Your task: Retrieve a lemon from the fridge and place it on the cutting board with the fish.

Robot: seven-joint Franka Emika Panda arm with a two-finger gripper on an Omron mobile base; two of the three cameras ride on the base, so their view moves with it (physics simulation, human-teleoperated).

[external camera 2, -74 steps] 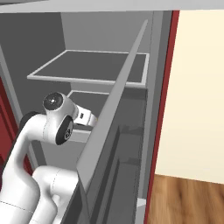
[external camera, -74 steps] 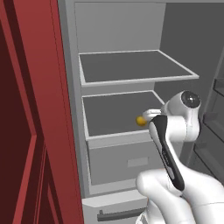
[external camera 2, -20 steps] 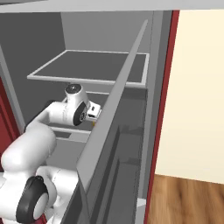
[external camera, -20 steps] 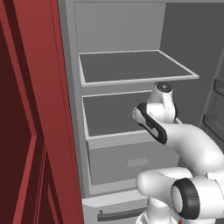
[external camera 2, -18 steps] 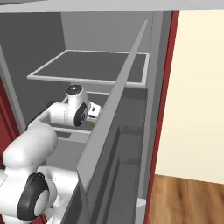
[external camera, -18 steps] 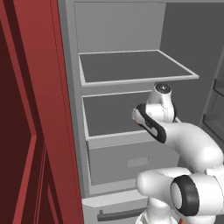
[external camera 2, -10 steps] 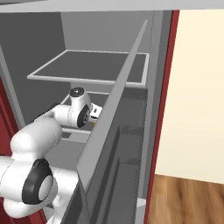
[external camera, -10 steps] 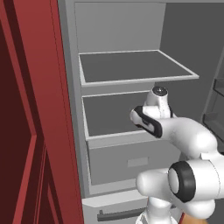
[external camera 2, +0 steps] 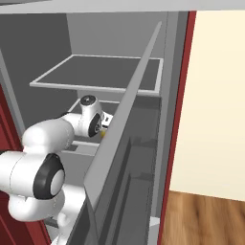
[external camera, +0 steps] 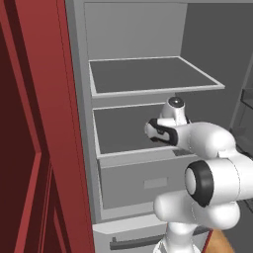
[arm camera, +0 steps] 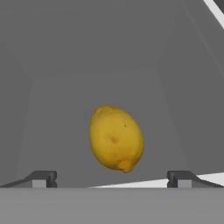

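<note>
Currently the gripper (arm camera: 112,178) is inside the fridge (external camera: 74,99), with its fingers spread wide and nothing held between them. In the hand view, the two dark fingertips (arm camera: 43,178) stand far apart at the bottom, and the lemon (arm camera: 116,138) lies on the grey shelf floor ahead of them, centred between the two tips and clear of both.

From the left base view, the white arm (external camera: 207,148) reaches over the front edge of the lower shelf (external camera: 123,128), below the upper shelf (external camera: 148,74) and above the closed drawer (external camera: 148,180). A dark red cabinet (external camera: 34,148) borders the fridge on the left side.

From the right base view, the open fridge door (external camera 2: 124,134) crosses the foreground. A small sliver of yellow from the lemon is visible just beside the wrist, at the door's edge.
</note>
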